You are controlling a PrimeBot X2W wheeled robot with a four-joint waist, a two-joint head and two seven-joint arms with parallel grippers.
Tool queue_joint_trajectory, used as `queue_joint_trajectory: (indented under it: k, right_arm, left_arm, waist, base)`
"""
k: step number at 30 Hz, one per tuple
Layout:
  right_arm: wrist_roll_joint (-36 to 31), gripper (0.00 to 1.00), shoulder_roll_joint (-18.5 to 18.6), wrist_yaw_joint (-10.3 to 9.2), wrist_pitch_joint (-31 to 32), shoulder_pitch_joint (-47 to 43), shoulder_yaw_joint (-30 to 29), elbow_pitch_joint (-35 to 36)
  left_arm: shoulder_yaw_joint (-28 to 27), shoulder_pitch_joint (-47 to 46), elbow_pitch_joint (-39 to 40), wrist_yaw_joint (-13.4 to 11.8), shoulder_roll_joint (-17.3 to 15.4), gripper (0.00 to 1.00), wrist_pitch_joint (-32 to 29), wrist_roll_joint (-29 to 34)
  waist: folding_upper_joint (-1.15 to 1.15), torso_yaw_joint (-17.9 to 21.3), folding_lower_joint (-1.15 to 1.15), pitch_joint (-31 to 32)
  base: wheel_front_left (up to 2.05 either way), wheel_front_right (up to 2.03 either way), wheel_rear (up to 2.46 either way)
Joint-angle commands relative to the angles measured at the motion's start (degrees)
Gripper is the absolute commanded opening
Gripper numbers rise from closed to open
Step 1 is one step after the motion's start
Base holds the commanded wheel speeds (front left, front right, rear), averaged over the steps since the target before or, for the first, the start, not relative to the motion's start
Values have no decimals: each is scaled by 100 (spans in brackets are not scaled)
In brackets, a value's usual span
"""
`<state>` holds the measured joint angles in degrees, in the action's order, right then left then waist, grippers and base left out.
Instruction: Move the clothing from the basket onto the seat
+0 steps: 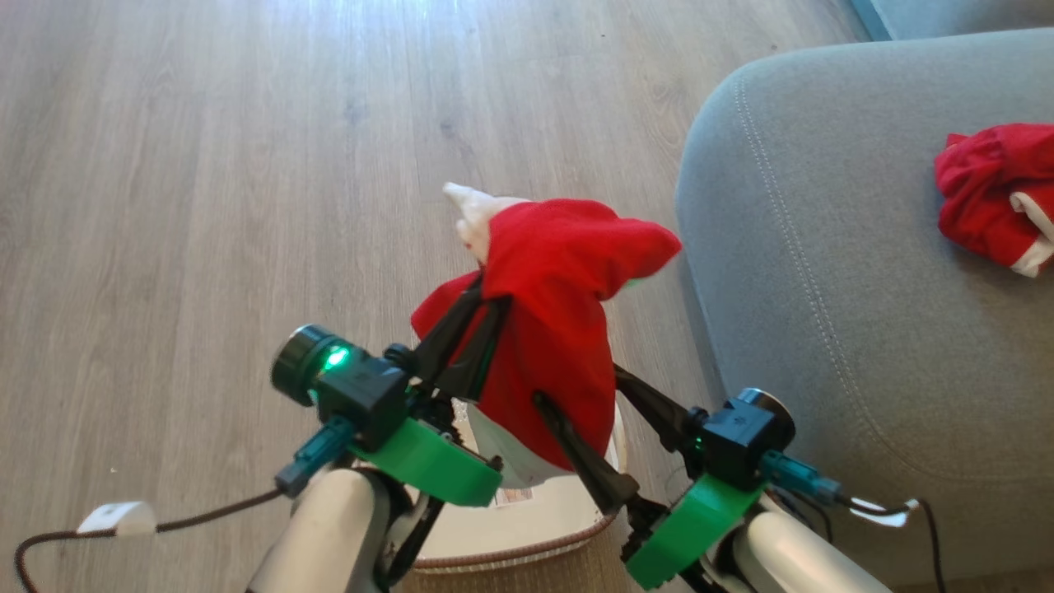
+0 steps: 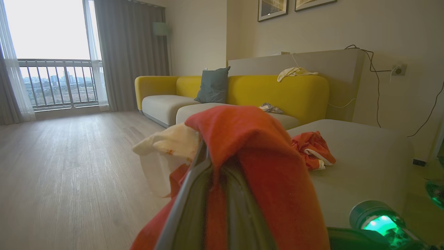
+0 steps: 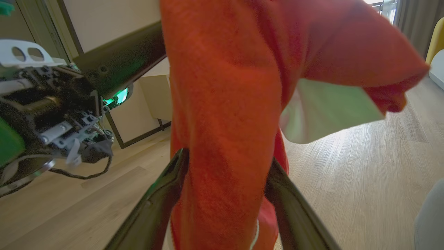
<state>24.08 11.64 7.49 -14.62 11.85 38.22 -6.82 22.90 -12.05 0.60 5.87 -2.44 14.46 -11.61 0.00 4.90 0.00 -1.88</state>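
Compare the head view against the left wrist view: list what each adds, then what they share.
Head view adds: cream plastic basket with brown braided rim, and the right gripper open astride the hanging red fabric garment. Left wrist view adds: yellow upholstered sofa, grey pillow, balcony window. Shared: that garment pinched by the left gripper; another red garment on the grey fabric seat.

No legible text anywhere, paper label [image 1: 515, 497] on the basket [image 1: 494, 556] floor, print too small to read

Grey seat [image 1: 823, 288] carries one crumpled red garment [image 1: 988, 193]; basket [image 1: 527, 550] stands on wood floor [image 1: 206, 206] beside it.
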Motion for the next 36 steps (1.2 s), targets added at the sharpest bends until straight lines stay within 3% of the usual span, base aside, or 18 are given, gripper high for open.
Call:
queue_joint_trajectory:
  k: [1, 18, 19, 20, 36]
  right_arm:
    - [65, 100, -89, 0, -38, 283, 126, 94]
    - [-438, 100, -614, 0, -38, 791, -162, -1002]
    - [-445, 36, -636, 0, -38, 802, -158, -1071]
    - [-447, 0, -656, 0, -38, 821, -155, -1130]
    - [-426, 0, -827, 0, -38, 702, -1101, -1085]
  left_arm:
    - [-93, -402, 157, 5, -43, 0, 53, 25]
    - [623, -362, 8, -100, -43, 0, 53, -37]
    - [634, -364, 9, -103, -43, 0, 53, -44]
    - [637, -368, 9, -109, -43, 0, 53, -49]
    - [249, -303, -114, -125, -43, 0, 54, -30]
  waist:
    - [0, -43, 0, 12]
    - [0, -269, 0, 100]
    - [0, -276, 0, 103]
    - [0, -280, 0, 101]
    - [0, -256, 0, 54]
  base:
    - [0, 0, 0]
    - [0, 0, 0]
    - [0, 0, 0]
    - [0, 0, 0]
    - [0, 0, 0]
